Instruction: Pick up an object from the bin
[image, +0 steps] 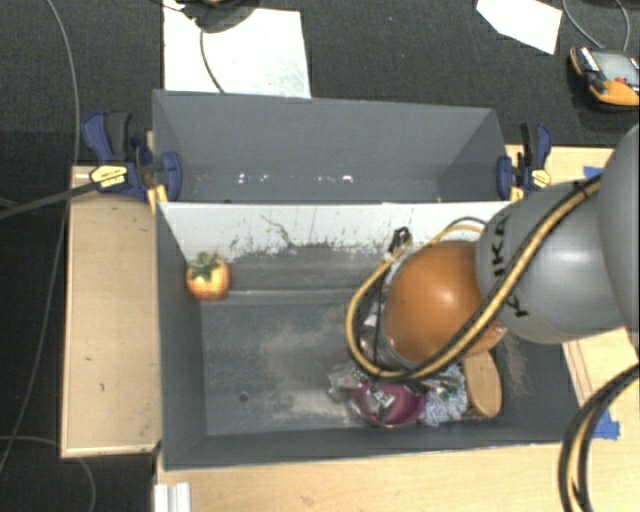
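An orange dome-shaped wrist cover (435, 300) hides most of the gripper (372, 375), so I cannot tell its grip. Just beneath it lies a half-hidden glossy purple rounded object (398, 405).

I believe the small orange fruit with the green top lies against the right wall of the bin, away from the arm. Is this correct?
Not quite: the camera view shows the fruit against the left wall of the bin, away from the arm.

Open floor (270, 370) left (1 tomato (207, 278))
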